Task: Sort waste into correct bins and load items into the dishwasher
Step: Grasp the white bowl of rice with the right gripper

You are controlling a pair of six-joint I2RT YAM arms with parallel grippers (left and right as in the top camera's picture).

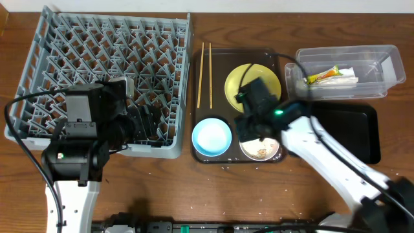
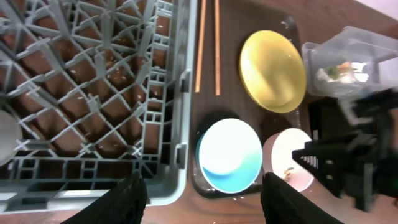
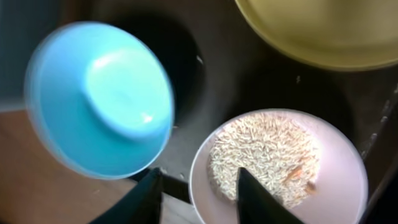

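Note:
My right gripper (image 3: 202, 196) is open and is still above the left rim of the white bowl (image 3: 280, 168) of beige crumbs (image 3: 261, 152). The bowl (image 1: 261, 150) sits beside the light blue bowl (image 1: 211, 137) on the brown serving tray (image 1: 220, 61), with the yellow plate (image 1: 252, 84) and chopsticks (image 1: 205, 74). My left gripper (image 2: 211, 202) is open and empty over the near right corner of the grey dish rack (image 1: 103, 71). The wrapper (image 1: 343, 77) and sachet (image 1: 321, 76) lie in the clear tub (image 1: 378, 58). The cup is not clearly seen.
The black tray (image 1: 352, 133) lies right of the serving tray, partly under my right arm. A pale round shape (image 2: 5, 134) sits in the rack at the left edge of the left wrist view. Small crumbs dot the rack floor and the table.

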